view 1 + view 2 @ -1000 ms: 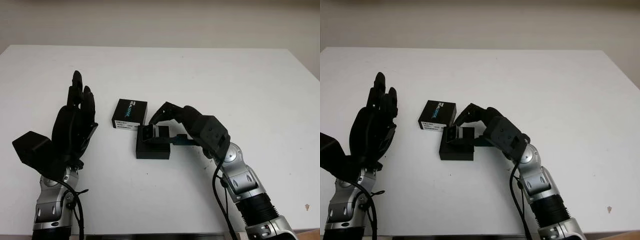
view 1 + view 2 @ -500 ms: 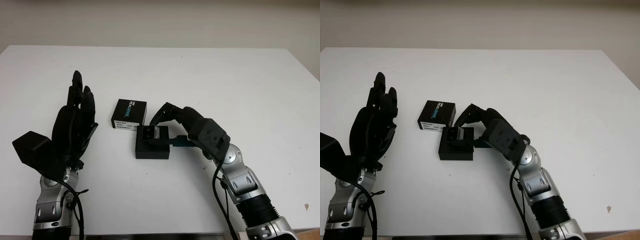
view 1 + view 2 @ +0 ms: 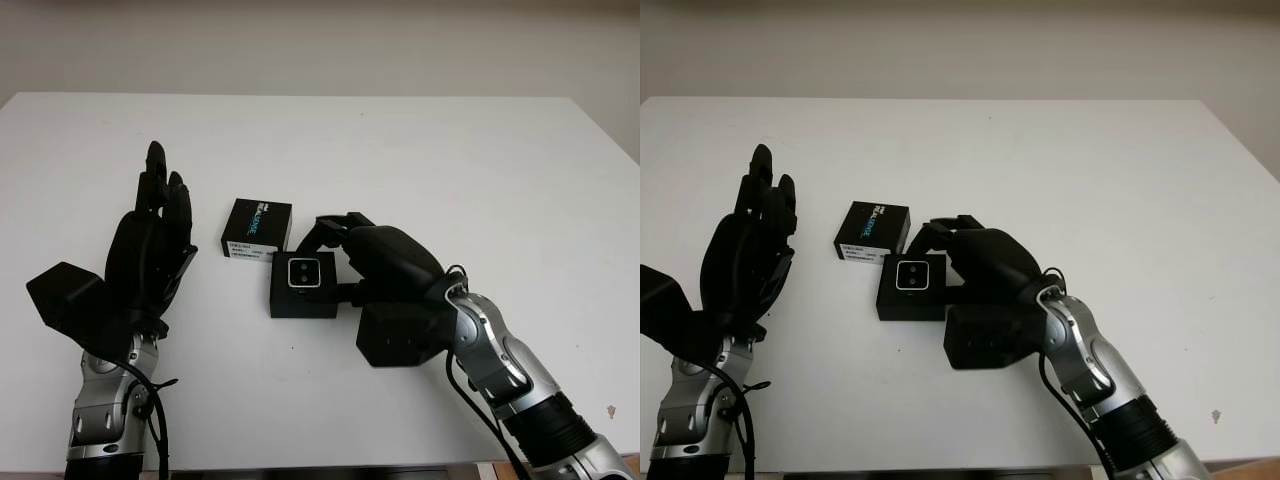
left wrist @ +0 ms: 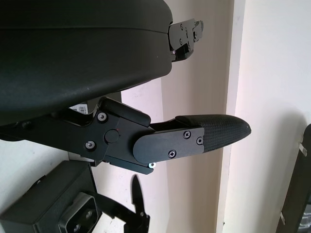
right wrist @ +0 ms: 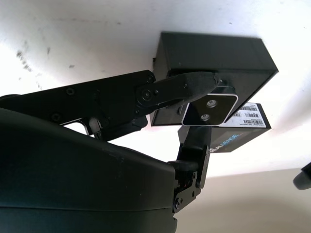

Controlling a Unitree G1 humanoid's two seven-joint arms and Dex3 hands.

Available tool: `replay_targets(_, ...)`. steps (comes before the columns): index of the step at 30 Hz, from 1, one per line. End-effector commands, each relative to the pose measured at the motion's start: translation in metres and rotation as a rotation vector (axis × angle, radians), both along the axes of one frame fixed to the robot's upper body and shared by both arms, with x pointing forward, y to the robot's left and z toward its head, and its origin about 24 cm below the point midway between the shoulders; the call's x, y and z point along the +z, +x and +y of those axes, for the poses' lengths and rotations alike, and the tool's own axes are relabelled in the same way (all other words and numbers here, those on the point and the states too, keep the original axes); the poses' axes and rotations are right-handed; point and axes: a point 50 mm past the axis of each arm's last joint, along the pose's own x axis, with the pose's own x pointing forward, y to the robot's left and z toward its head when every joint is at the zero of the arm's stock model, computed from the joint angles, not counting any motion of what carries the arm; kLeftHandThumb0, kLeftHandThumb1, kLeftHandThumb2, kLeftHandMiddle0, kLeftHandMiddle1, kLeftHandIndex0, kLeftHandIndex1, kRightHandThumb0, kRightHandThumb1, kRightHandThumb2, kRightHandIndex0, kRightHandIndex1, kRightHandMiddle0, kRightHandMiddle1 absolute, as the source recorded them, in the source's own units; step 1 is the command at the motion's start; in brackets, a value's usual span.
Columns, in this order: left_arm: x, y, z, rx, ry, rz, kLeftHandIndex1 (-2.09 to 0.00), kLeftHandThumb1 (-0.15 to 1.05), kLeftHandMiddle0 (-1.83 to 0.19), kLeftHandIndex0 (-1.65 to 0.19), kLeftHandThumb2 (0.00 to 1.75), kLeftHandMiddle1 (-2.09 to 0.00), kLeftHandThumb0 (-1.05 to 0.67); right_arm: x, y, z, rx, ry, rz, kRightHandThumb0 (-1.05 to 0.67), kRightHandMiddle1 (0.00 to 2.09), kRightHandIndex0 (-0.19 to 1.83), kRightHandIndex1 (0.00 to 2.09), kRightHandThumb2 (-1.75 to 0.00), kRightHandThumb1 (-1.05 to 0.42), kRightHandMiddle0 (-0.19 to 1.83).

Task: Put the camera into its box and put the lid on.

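Observation:
The small silver-faced camera lies lens-up on the open black box at the table's middle. My right hand reaches in from the right with its fingers curled on the camera's two edges; in the right wrist view one finger presses on one edge of the camera and another on the opposite edge. The lid, black with a printed label, lies flat just behind and left of the box, touching its corner. My left hand is held up, open, to the left of the lid, and holds nothing.
The white table stretches wide to the right and back. Its far edge meets a pale wall. In the left wrist view the box with the camera sits past my left hand's finger.
My right wrist has rolled over, turning the camera from standing on edge to lying lens-up on the box. The right forearm has shifted slightly to the right. The left hand has stayed put.

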Motion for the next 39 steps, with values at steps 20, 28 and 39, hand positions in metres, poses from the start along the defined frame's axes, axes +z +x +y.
replay_targets(20,0.006,0.002,-0.001,-0.010,0.007,-0.019,0.00,1.05,0.19,0.19,0.52,0.00,-0.79,0.018,-0.015,-0.007,0.009,0.027,-0.184,-0.65,0.02,-0.12,0.05,-0.16,-1.04,-0.11)
replay_targets(28,0.006,0.001,0.001,-0.002,0.012,-0.021,0.00,1.05,0.19,0.19,0.53,0.00,-0.79,0.038,0.006,-0.028,-0.067,0.411,0.012,-0.74,0.03,-0.18,0.03,-0.44,-1.05,-0.17)
replay_targets(39,0.010,0.003,0.012,0.009,0.011,-0.029,0.00,1.05,0.19,0.19,0.47,0.00,-0.75,0.031,0.043,-0.055,-0.260,1.043,0.336,-0.66,0.00,-0.19,0.00,-0.68,-1.05,-0.19)
